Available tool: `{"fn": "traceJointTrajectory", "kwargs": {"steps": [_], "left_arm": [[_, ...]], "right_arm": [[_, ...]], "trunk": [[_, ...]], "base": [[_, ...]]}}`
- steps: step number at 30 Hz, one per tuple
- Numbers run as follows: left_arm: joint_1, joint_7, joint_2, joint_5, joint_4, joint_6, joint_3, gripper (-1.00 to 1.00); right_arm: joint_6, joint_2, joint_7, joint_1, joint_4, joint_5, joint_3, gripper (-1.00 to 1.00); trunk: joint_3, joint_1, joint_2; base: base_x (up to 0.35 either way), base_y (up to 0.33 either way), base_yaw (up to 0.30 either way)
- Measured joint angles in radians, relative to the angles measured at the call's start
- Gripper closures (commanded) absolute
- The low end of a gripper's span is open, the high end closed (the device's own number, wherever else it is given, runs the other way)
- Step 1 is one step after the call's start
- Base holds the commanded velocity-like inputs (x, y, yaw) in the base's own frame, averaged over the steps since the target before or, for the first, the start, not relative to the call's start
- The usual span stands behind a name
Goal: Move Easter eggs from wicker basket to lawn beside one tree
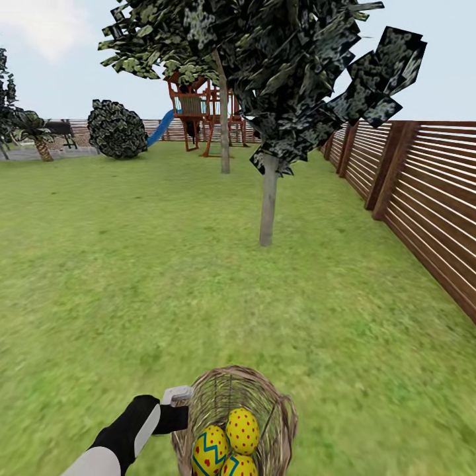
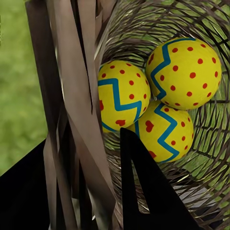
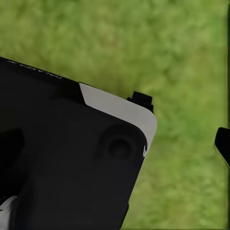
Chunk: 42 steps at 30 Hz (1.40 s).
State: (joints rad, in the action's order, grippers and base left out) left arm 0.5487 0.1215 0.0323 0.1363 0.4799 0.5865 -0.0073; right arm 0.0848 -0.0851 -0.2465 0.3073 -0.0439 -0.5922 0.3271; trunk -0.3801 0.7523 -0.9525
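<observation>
The wicker basket [image 1: 233, 416], brown and open-weave, is sitting tilted at the near edge of the head view, its mouth showing. 3 Easter eggs [image 1: 228, 443] are lying inside, touching one another: yellow with red dots and blue zigzag bands. The lawn [image 1: 132, 277] is stretching flat and green. The tree [image 1: 268, 205], pale-trunked, is standing upright well beyond the basket.

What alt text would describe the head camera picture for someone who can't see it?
Three yellow Easter eggs sit in a wicker basket held by the robot's left gripper, over the lawn. Ahead stand a slim tree and a slatted fence.
</observation>
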Motion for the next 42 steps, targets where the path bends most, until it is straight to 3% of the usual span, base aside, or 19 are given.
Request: {"fn": "traceJointTrajectory", "kwargs": {"steps": [42], "left_arm": [[0.0,0.001,0.002,0.001,0.0,-0.001,-0.001,1.0]], "right_arm": [[-0.002,-0.006,0.0,0.0,-0.003,-0.001,0.0,-1.0]], "trunk": [[0.0,0.0,0.0]], "base": [[0.322,0.0,0.0]]}}
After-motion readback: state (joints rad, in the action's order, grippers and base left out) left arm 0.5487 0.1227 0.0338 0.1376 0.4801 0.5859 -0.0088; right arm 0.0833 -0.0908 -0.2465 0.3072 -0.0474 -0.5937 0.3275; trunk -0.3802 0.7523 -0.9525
